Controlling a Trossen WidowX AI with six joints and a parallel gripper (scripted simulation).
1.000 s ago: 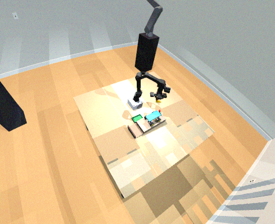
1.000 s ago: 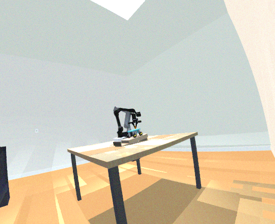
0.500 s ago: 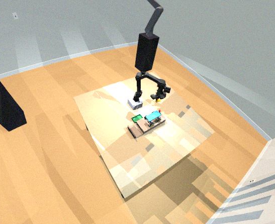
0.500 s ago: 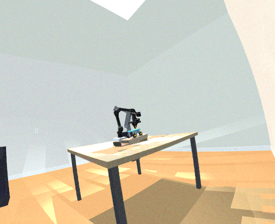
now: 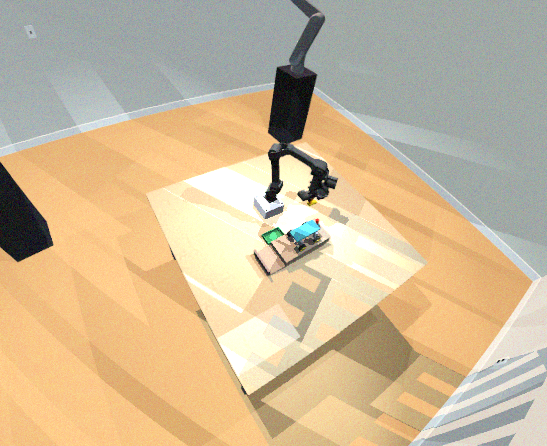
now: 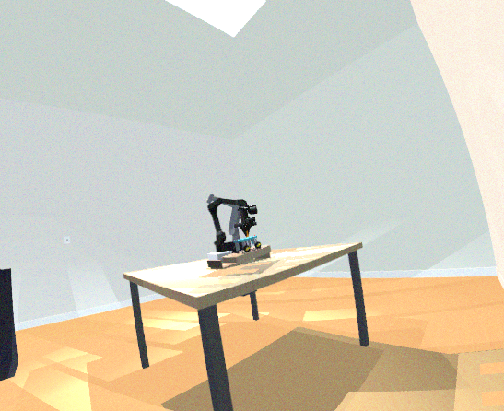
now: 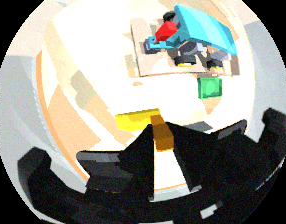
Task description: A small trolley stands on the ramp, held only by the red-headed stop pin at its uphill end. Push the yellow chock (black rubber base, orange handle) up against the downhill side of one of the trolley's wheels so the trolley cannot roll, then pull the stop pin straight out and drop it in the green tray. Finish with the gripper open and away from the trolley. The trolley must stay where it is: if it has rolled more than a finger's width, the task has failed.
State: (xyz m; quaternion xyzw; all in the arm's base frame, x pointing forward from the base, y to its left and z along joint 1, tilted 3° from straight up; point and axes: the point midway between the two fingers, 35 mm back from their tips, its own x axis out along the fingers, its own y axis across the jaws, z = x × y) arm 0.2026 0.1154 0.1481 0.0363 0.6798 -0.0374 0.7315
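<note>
My gripper [image 5: 312,198] [image 6: 247,232] [image 7: 158,125] is shut on the orange handle of the yellow chock [image 5: 311,202] [image 7: 136,120]. It holds the chock in the air, off the ramp's uphill end on the robot's side. The chock's black base cannot be made out. The blue trolley [image 5: 304,230] [image 6: 245,240] [image 7: 206,31] stands on the ramp [image 5: 268,259] [image 6: 240,259] [image 7: 147,64]. The red-headed stop pin [image 5: 317,221] [image 7: 166,32] stands at its uphill end. The green tray [image 5: 273,235] [image 7: 210,88] lies beside the ramp, on the robot's side.
The white robot base [image 5: 269,207] stands on the table [image 5: 211,305] [image 6: 162,282], behind the tray. The ramp has a lower part beyond the trolley's downhill end. Bright light patches and shadows cross the table top.
</note>
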